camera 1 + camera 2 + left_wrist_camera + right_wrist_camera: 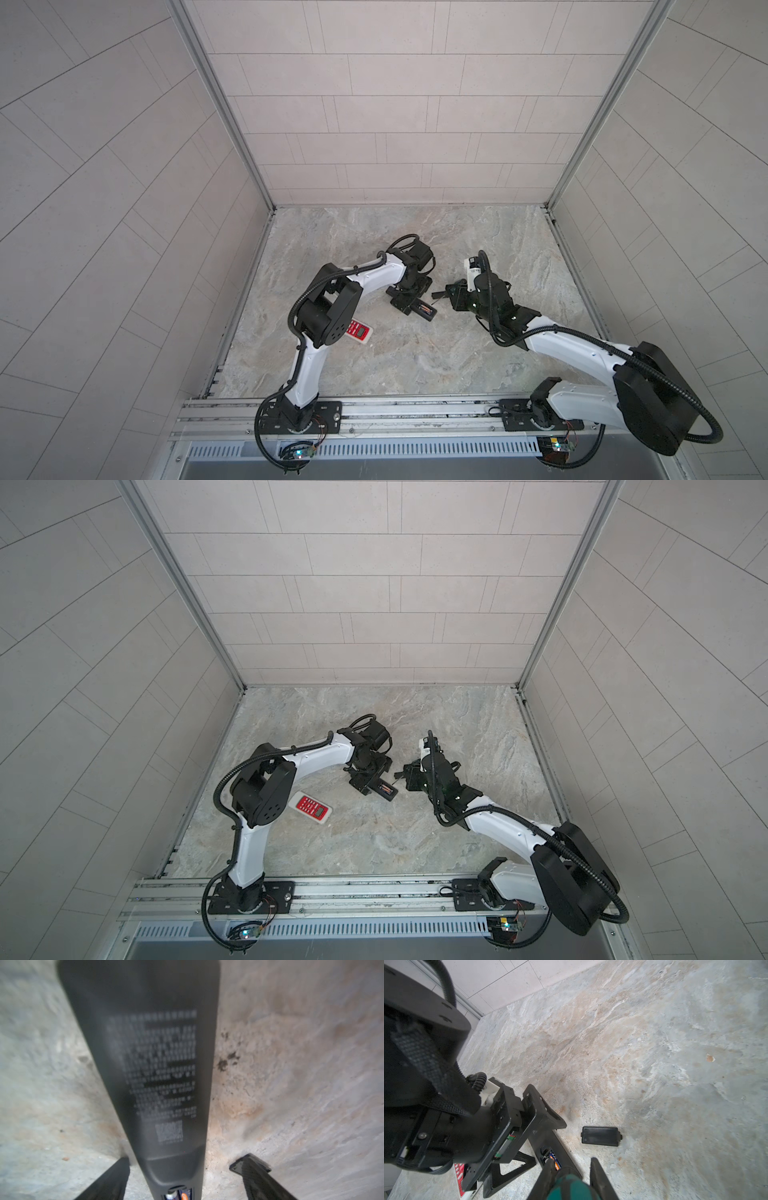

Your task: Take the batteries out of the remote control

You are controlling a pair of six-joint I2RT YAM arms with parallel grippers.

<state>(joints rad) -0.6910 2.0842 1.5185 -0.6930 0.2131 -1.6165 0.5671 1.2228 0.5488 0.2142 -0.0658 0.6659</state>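
Both top views: black remote lies mid-worktop, left pincer astride it; left wrist view: pincer released, fingers flanking the remote; right wrist view: batteries sit in the open bay, right pincer clenches green-handled screwdriver, cover plate just beside.
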